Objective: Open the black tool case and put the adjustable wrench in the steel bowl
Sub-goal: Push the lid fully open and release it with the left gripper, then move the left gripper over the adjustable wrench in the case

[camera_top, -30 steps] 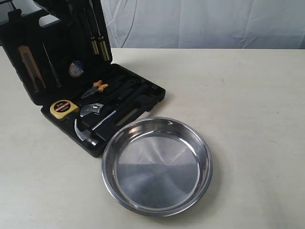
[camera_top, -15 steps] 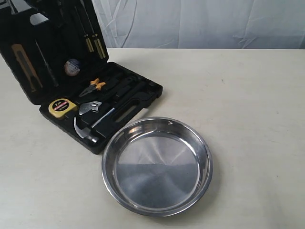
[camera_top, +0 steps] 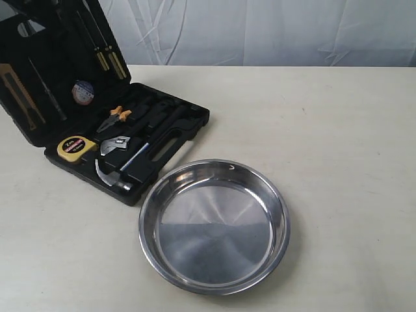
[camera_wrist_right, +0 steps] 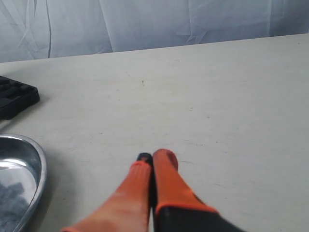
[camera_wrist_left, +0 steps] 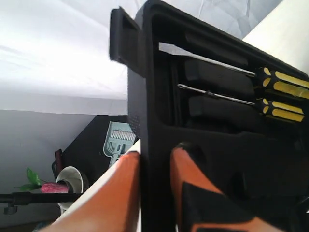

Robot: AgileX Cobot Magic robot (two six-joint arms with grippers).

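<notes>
Since the one black tool case [camera_top: 187,122] stands open at the upper left of the exterior view, its contents can be counted. The raised lid [camera_top: 49,81] holds two yellow-and-black screwdrivers [camera_top: 107,62]. The flat lower half holds one yellow tape measure [camera_top: 76,147], one pair of orange-handled pliers [camera_top: 116,119], one adjustable wrench [camera_top: 117,143] and one claw hammer [camera_top: 112,177]. The wrench lies in its recess just right of the tape measure, between the pliers above and the hammer below, its silver head toward the tape measure. Further right, at lower centre, sits the single steel bowl [camera_top: 214,237], its rim close beside the case's near edge; whether they touch I cannot tell. The pale table [camera_top: 344,130] fills the right side. Of the two claws, the left gripper [camera_wrist_left: 155,154] is clamped on the lid's edge, one orange finger [camera_wrist_left: 120,193] outside the plastic wall and one inside, so the wrench lies in the other half of the case from this grip. The right gripper [camera_wrist_right: 153,159] has its fingers pressed together on nothing, above the table, with the bowl's rim at the lower left of its view and a corner of the case at the left edge. How far the wrench lies from it cannot be told.
</notes>
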